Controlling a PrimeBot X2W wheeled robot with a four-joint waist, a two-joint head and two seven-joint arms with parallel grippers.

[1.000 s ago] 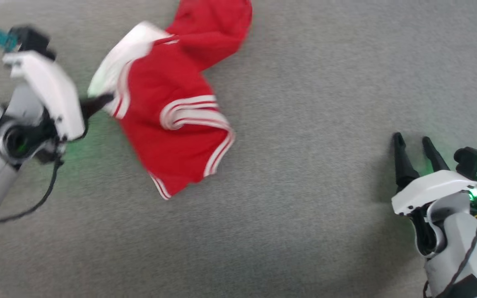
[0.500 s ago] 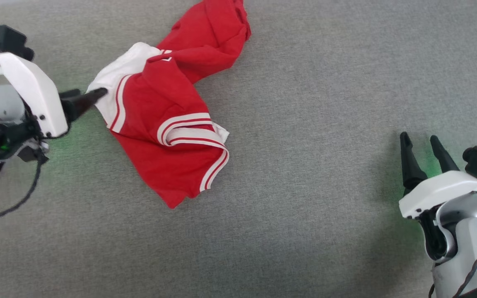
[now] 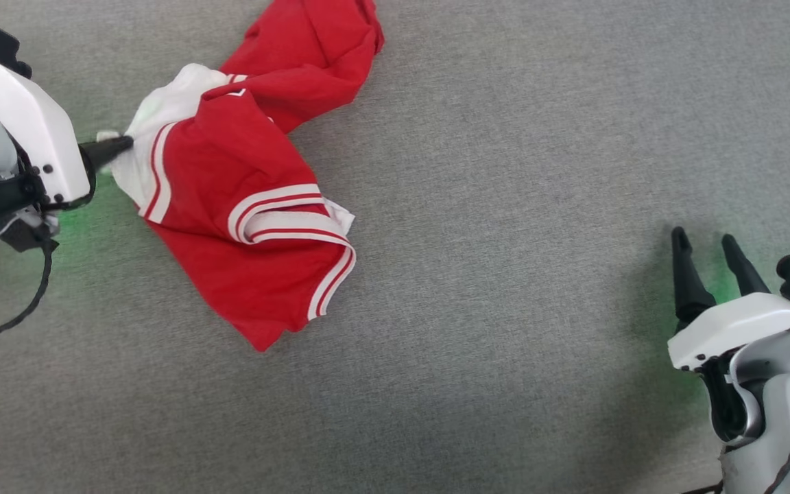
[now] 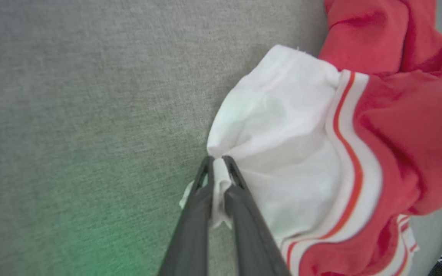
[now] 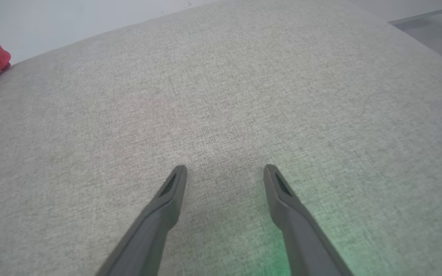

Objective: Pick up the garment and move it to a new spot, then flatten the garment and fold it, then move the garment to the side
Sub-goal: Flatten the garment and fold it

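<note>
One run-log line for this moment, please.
left gripper: shut on garment, white edge | right gripper: open, apart from garment | garment: crumpled

A broad grey woven-fabric surface (image 3: 505, 206) carried everything, and there lay a crumpled red jersey T-shirt (image 3: 230, 158), white-sleeved with striped trim, bunched up on its left side.

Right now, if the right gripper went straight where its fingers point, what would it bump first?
Probably nothing but the grey fabric surface: the right gripper points across bare cloth. The garment lies well off to its left, out of that line. Depth is hard to judge.
</note>
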